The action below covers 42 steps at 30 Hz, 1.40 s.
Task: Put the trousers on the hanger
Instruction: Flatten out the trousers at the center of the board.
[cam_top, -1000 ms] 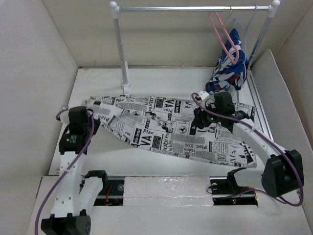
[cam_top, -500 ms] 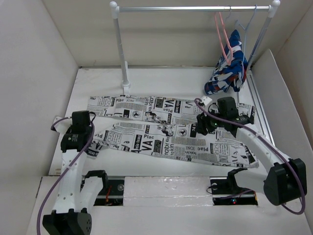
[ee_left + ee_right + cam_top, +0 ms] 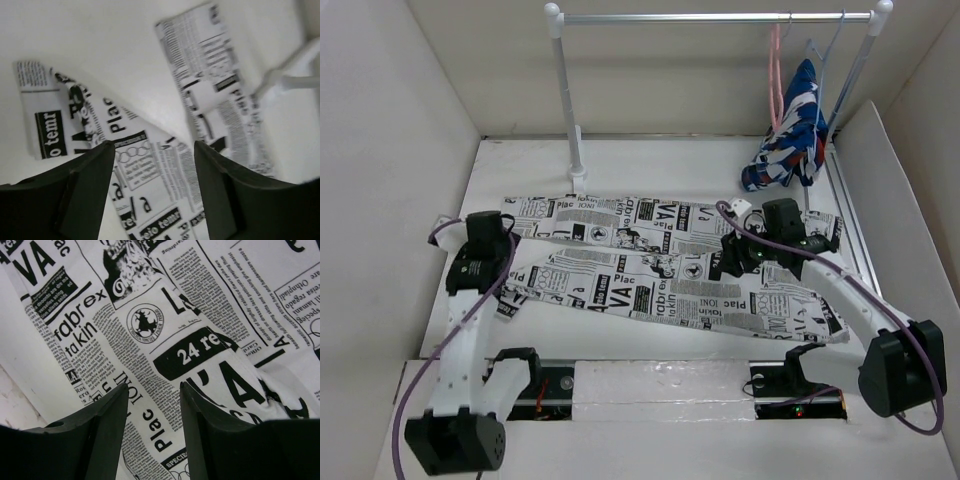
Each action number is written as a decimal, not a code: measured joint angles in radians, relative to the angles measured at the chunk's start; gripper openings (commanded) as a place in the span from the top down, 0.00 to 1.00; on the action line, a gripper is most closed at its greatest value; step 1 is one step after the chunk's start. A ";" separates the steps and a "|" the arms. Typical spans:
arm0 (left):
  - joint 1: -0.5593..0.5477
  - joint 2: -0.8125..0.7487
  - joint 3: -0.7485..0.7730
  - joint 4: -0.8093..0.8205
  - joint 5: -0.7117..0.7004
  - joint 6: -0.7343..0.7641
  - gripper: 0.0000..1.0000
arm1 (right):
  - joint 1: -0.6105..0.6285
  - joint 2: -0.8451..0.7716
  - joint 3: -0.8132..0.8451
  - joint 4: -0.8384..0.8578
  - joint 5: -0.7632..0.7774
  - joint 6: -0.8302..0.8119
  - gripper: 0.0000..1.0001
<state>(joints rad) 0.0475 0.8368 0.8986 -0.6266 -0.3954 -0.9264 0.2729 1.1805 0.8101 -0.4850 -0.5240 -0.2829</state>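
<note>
The trousers (image 3: pixel 650 275) lie flat on the white table, both legs pointing left and the waist at the right. My left gripper (image 3: pixel 492 235) hovers open over the end of the near leg (image 3: pixel 150 170), its fingers (image 3: pixel 90 185) apart with nothing held. My right gripper (image 3: pixel 732 258) stands open just above the fabric near the waist (image 3: pixel 150 320), its jaws apart and nothing pinched. The pink hanger (image 3: pixel 776 75) hangs edge-on from the rail at the back right, far from both grippers.
A clothes rail (image 3: pixel 710 17) on white posts (image 3: pixel 567 110) spans the back. A pale blue hanger (image 3: pixel 827 55) on it carries a blue, white and red garment (image 3: pixel 790 135). White walls close in the left, back and right sides.
The near leg's end came down on the table toward the front, then my left gripper opened. The pink hanger has swung to edge-on. The right gripper barely moved.
</note>
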 measured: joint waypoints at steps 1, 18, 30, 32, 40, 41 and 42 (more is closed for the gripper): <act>0.000 0.029 -0.037 -0.003 0.010 -0.011 0.38 | 0.007 0.000 0.000 0.001 -0.001 0.002 0.50; 0.161 0.365 -0.185 0.075 0.047 -0.158 0.36 | 0.095 0.005 -0.005 0.028 -0.010 0.012 0.46; 0.227 0.439 -0.196 0.219 0.145 -0.043 1.00 | 0.108 0.013 -0.005 0.028 -0.026 0.009 0.46; 0.215 0.446 -0.161 0.209 0.161 -0.023 1.00 | 0.115 0.016 -0.005 0.029 -0.026 0.009 0.46; 0.117 0.287 0.082 0.195 0.259 0.010 1.00 | 0.120 0.051 0.000 0.032 -0.027 0.009 0.46; 0.117 0.255 0.090 0.197 0.269 0.013 1.00 | 0.120 0.058 0.000 0.035 -0.027 0.009 0.46; 0.118 0.222 0.095 0.198 0.275 0.016 1.00 | 0.120 0.066 0.000 0.038 -0.027 0.008 0.46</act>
<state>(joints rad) 0.1654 1.0588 0.9932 -0.4290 -0.1200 -0.9108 0.3927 1.2465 0.8101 -0.4469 -0.5510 -0.2745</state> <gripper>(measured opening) 0.007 0.543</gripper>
